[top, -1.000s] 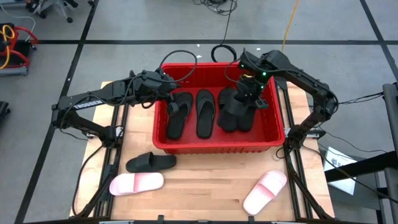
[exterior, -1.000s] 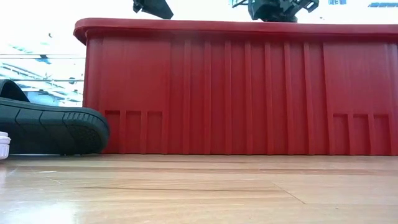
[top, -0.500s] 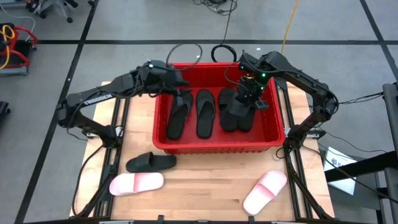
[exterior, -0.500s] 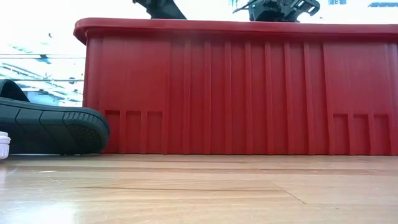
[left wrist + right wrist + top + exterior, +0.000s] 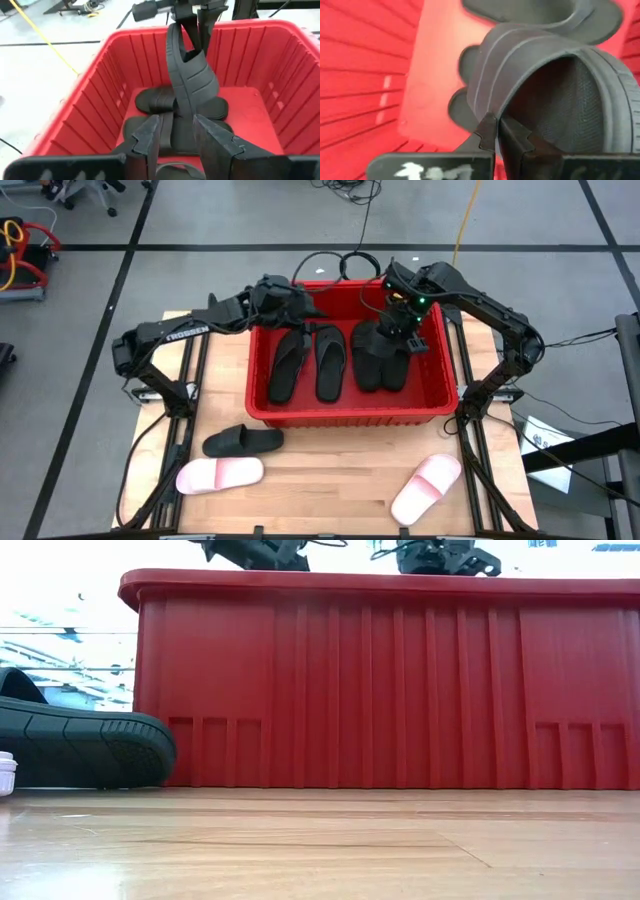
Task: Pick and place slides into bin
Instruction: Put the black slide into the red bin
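The red bin (image 5: 452, 395) stands mid-table with two black thong slides (image 5: 288, 365) (image 5: 330, 360) and a wide-strap slide (image 5: 393, 370) lying on its floor. My right gripper (image 5: 400, 330) is over the bin's right half, shut on another black slide (image 5: 196, 85) that hangs inside the bin. My left gripper (image 5: 175, 135) hovers open and empty over the bin's far left corner (image 5: 305, 308), pointing across the bin. A black slide (image 5: 243, 441) and two pale pink slides (image 5: 220, 474) (image 5: 427, 487) lie flat on the table in front of the bin. My right gripper pinches the edge of the black slide's wide strap (image 5: 492, 107) between its two fingers, coming steeply from above. The slide hangs tilted below the fingers, its ribbed sole (image 5: 197, 82) turned toward the bin's far side. Its lower end is down by the slides on the bin floor; whether it touches them I cannot tell.
The bin's tall near wall (image 5: 380, 680) fills the low view, with the black slide's toe (image 5: 100, 750) beside it on the left. Cables loop behind the bin's far rim (image 5: 350, 265). The wooden tabletop (image 5: 330, 480) shows between the pink slides.
My left gripper has swung toward the table's right and a little down, from beside the bin's left wall to over its far left corner, staying open. My right gripper has kept its place, shut on the hanging slide.
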